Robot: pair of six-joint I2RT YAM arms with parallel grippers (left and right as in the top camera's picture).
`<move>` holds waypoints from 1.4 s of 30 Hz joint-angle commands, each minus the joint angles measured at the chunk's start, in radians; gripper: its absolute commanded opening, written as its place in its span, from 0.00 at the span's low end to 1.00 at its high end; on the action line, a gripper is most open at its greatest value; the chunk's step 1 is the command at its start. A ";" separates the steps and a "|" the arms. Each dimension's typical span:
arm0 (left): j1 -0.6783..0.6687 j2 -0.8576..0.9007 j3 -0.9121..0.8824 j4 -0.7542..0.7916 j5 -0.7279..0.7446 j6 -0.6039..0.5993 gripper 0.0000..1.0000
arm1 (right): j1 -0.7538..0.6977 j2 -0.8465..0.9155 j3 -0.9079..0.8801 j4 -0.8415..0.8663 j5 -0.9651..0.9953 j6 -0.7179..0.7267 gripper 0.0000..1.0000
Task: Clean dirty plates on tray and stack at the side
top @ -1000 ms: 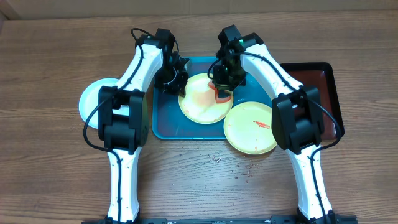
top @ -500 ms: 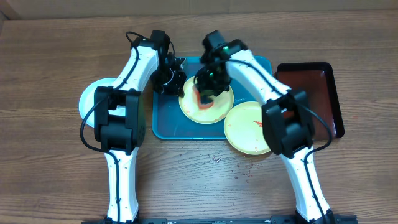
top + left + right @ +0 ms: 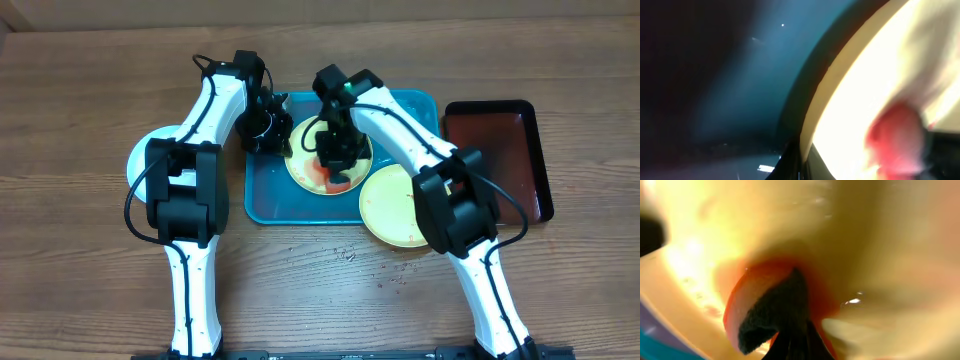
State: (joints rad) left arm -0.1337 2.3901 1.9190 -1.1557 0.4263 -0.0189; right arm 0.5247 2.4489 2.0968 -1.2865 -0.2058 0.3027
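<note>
A yellow-green plate (image 3: 303,165) with red smears lies on the turquoise tray (image 3: 270,195). My left gripper (image 3: 273,133) is shut on that plate's left rim; the left wrist view shows its fingers (image 3: 802,157) pinching the rim of the plate (image 3: 875,75) above the tray (image 3: 750,75). My right gripper (image 3: 335,160) is shut on a red sponge (image 3: 338,180) with a dark face and presses it onto the plate. The right wrist view shows the gripper (image 3: 795,342), the sponge (image 3: 762,317) and the wet plate (image 3: 870,235). A second yellow-green plate (image 3: 392,210) overlaps the tray's front right corner. The pale blue-white plate (image 3: 145,160) lies on the table at the left.
A dark red-black tray (image 3: 500,140) sits to the right of the turquoise tray. Both arms reach in over the tray from the front. The wooden table (image 3: 330,280) runs in front of the tray.
My right gripper has dragged the sponge across the plate, toward its front edge. The left gripper has closed on the rim and has barely moved.
</note>
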 commanded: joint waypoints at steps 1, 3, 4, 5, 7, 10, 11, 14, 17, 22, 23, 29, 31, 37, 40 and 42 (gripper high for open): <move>0.028 0.023 -0.016 -0.007 -0.097 -0.012 0.04 | -0.067 0.016 -0.001 0.015 0.205 0.004 0.04; 0.028 0.023 -0.016 -0.012 -0.098 -0.011 0.04 | -0.083 0.016 -0.001 0.052 0.203 0.005 0.04; 0.028 0.023 -0.016 -0.014 -0.099 -0.011 0.04 | -0.088 0.016 -0.001 0.075 0.201 0.005 0.04; 0.028 0.023 -0.016 -0.014 -0.101 -0.011 0.04 | -0.089 0.016 -0.001 0.096 0.201 0.005 0.04; 0.027 0.023 -0.016 -0.014 -0.101 -0.011 0.04 | -0.089 0.016 -0.001 0.146 0.201 0.007 0.04; 0.026 0.023 -0.016 -0.014 -0.101 -0.011 0.04 | -0.086 0.016 -0.001 0.224 0.171 0.010 0.04; 0.026 0.023 -0.016 -0.014 -0.101 -0.011 0.04 | -0.084 0.016 -0.001 0.246 0.151 0.010 0.04; 0.026 0.023 -0.016 -0.015 -0.101 -0.011 0.04 | -0.075 0.016 -0.001 0.315 0.075 0.012 0.04; 0.026 0.023 -0.016 -0.015 -0.100 -0.011 0.04 | -0.060 0.016 -0.001 0.363 0.021 0.037 0.04; 0.026 0.023 -0.016 -0.014 -0.100 -0.011 0.04 | -0.021 0.016 -0.001 0.377 -0.032 0.042 0.04; 0.026 0.023 -0.016 -0.014 -0.100 -0.011 0.04 | -0.011 0.016 -0.001 0.373 -0.036 0.042 0.04; 0.026 0.023 -0.016 -0.014 -0.100 -0.011 0.04 | 0.049 0.016 -0.001 0.344 -0.066 0.038 0.04; 0.026 0.023 -0.016 -0.014 -0.100 -0.011 0.04 | 0.065 0.016 -0.001 0.325 -0.066 0.034 0.04; 0.026 0.023 -0.016 -0.015 -0.100 -0.011 0.04 | 0.062 0.016 -0.001 0.293 -0.042 0.023 0.04; 0.026 0.023 -0.016 -0.018 -0.100 -0.011 0.04 | 0.033 0.016 -0.001 0.292 -0.012 0.023 0.03; 0.026 0.023 -0.016 -0.021 -0.100 -0.011 0.04 | 0.004 0.016 -0.001 0.285 0.012 0.024 0.04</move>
State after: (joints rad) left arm -0.1150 2.3901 1.9194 -1.1656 0.4072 -0.0460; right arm 0.5808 2.4512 2.0979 -0.9962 -0.2478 0.3355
